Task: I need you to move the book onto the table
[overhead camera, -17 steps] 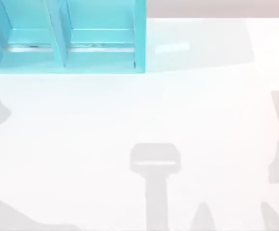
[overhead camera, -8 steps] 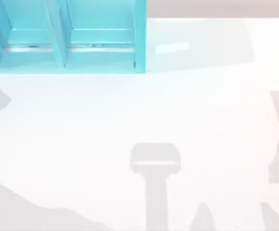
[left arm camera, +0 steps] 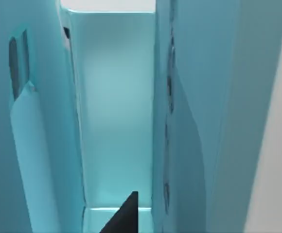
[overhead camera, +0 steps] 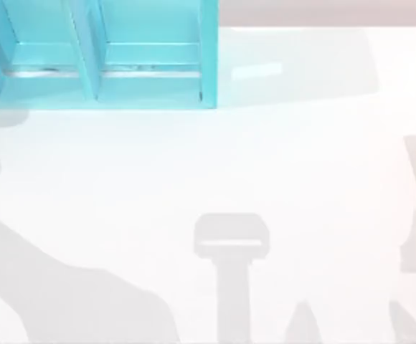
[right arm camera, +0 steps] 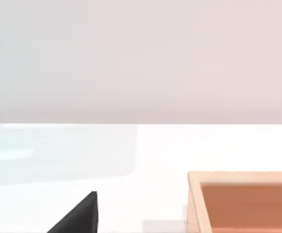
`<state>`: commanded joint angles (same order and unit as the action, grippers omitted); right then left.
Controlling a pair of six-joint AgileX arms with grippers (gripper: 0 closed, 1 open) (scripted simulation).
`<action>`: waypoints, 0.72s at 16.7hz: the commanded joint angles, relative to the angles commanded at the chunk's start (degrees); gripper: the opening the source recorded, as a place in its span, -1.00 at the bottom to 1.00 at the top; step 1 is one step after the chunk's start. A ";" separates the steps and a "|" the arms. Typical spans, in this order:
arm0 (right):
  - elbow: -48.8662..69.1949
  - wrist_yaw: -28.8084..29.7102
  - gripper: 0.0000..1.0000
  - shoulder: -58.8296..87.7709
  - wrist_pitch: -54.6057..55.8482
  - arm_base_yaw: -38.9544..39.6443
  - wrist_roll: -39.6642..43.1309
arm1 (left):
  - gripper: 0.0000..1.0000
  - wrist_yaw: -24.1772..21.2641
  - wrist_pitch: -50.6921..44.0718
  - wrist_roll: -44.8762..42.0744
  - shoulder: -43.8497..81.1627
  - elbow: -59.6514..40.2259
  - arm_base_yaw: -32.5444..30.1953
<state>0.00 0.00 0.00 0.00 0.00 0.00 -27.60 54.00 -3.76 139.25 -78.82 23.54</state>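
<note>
1. Landmark: the turquoise shelf (overhead camera: 100,54) stands at the far left corner of the table (overhead camera: 265,165) in the top view, with 2 open compartments facing the near edge.
2. Table: the glossy white surface extends from the shelf front toward the near edge and out to the right; grey shadows lie across it, the largest below the shelf at the left side.
3. Left gripper (left arm camera: 124,218): the left wrist view looks along a narrow turquoise compartment (left arm camera: 114,111) of the shelf. 1 dark fingertip (left arm camera: 126,216) shows in front of the compartment floor. How far the fingers are spread cannot be told, and nothing is visible between them.
4. Right gripper (right arm camera: 78,213): well to the right of the shelf, above the white table. 1 dark fingertip (right arm camera: 80,211) shows in the right wrist view, near a wooden box (right arm camera: 243,201) with a pale rim and orange-brown interior. Its finger spread cannot be told, and no held item is visible.
5. Book: its location cannot be told; neither the shelf compartments nor the table surface present a teal-grey hardcover that can be made out.
</note>
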 joint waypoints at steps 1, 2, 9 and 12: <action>0.00 0.00 1.00 0.00 0.00 0.00 0.00 | 1.00 0.04 -0.06 0.00 0.06 -0.12 -0.04; 0.00 0.00 1.00 0.00 0.00 0.00 0.00 | 1.00 0.04 -0.06 0.00 0.06 -0.12 -0.04; 0.00 0.00 1.00 0.00 0.00 0.00 0.00 | 0.25 0.04 -0.06 0.00 0.06 -0.12 -0.04; 0.00 0.00 1.00 0.00 0.00 0.00 0.00 | -0.21 0.04 -0.06 0.00 0.06 -0.12 -0.04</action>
<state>0.00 0.00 0.00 0.00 0.00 0.00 -27.56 53.94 -3.76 139.31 -78.94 23.50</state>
